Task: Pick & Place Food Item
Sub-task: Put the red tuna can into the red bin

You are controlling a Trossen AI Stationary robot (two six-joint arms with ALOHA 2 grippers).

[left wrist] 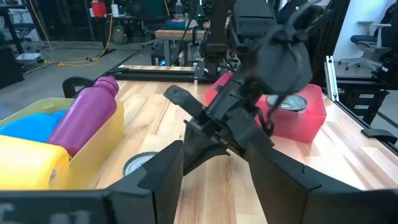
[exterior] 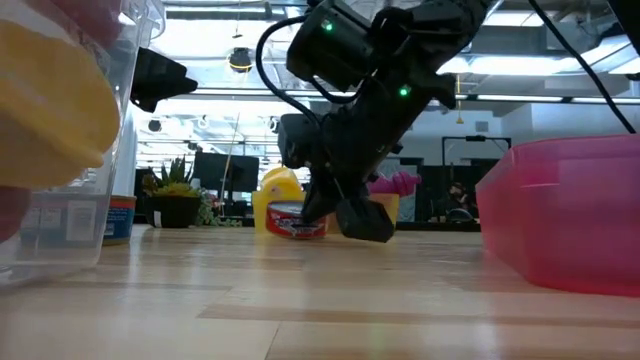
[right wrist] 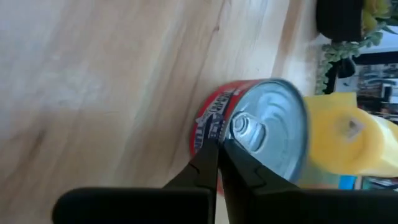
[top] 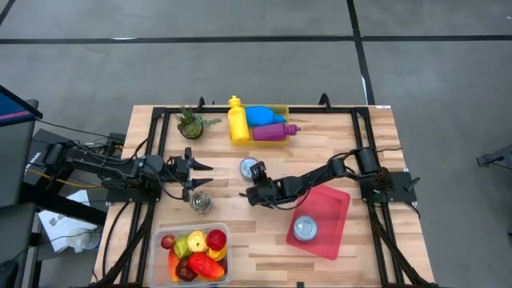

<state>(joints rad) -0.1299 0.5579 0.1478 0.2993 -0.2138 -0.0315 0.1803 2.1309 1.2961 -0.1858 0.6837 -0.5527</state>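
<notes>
We see a pale wooden table (top: 264, 248) with a visible plank grain, and on it a short round can (top: 251, 167) with a red printed label and a ribbed silver lid carrying a pull tab; it stands upright near the table's middle, just in front of the yellow tray (top: 276, 141). The right gripper (top: 254, 194) sits low over the boards close beside this can, its two dark fingers pressed together with no gap and nothing between them; in the right wrist view their tips (right wrist: 217, 152) lie against the can's lid edge near the tab. The left gripper (top: 210, 177) hovers to the can's left with its pointed fingers partway apart and empty. Around them stand smooth plastic bottles in the tray: a yellow bottle (top: 237, 120), a blue bottle (top: 262, 115) and a purple bottle (top: 272, 131) lying down. A small potted plant (top: 190, 122) is at the back left, a short blue-labelled can with a metal lid stands below the left gripper, a clear tub (top: 196, 253) of glossy toy fruit is at the front, and a flat pink container (top: 326, 224) holds another silver-lidded can (top: 305, 230). In the low view the right arm's dark bulk covers only the right edge of the red can, and the tub's wall is cut off at the edge.
</notes>
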